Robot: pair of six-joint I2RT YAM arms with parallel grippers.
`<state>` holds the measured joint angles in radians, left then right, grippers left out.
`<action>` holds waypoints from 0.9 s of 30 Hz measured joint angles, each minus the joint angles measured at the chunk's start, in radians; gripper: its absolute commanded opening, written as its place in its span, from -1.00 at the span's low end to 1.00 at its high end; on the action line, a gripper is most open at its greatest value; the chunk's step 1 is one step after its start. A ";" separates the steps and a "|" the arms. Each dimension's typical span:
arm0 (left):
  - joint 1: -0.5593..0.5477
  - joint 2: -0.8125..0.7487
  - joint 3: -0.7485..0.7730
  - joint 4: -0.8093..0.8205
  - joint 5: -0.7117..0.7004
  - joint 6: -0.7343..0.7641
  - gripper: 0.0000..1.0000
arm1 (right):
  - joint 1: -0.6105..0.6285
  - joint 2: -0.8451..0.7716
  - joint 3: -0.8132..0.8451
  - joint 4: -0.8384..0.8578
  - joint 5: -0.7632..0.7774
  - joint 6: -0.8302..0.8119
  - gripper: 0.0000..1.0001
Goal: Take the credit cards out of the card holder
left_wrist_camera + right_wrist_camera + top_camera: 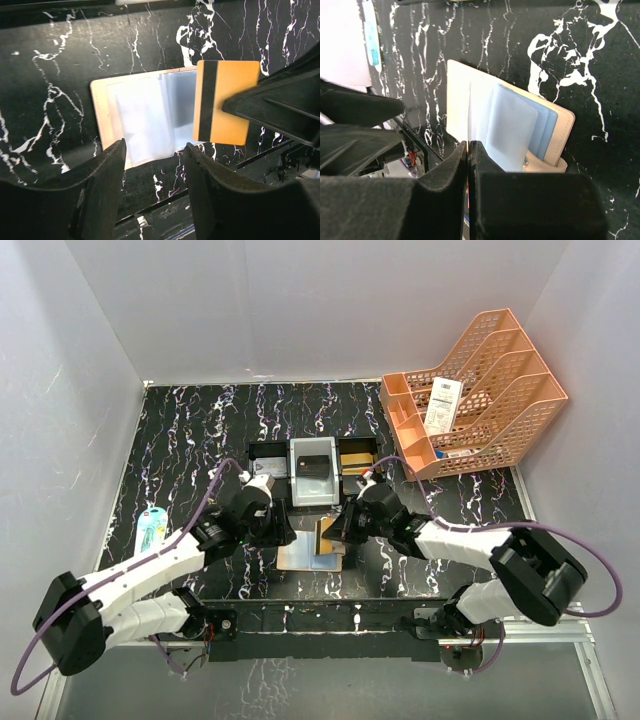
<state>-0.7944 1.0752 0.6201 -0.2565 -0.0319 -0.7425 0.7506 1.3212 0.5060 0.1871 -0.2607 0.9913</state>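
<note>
Black marble-patterned table (180, 440) carries everything. At the left, the left gripper (154, 155) hovers with its jaws apart and nothing between them, over the far left corner of the card holder (140, 120). The holder lies open and flat at the table's near middle, pale bluish sleeves up. Just right of it, the right gripper (469, 147) has its jaws pinched tight on a gold credit card (227, 100) with a black stripe, held edge-on over the holder's right side. At the far right stands an orange file rack (480, 390).
</note>
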 measured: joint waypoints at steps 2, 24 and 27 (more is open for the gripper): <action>0.000 -0.041 0.001 -0.031 -0.029 -0.006 0.18 | 0.001 0.053 0.021 -0.002 -0.010 -0.001 -1.00; 0.000 -0.262 0.127 -0.364 -0.250 -0.001 0.97 | 0.086 0.050 0.137 -0.111 0.110 -0.109 -1.00; 0.000 -0.267 0.148 -0.387 -0.271 0.004 0.97 | 0.086 -0.048 0.138 -0.121 0.160 -0.166 -1.00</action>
<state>-0.7944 0.8082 0.7677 -0.6437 -0.3031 -0.7387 0.8368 1.2736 0.6437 0.0658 -0.1009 0.8257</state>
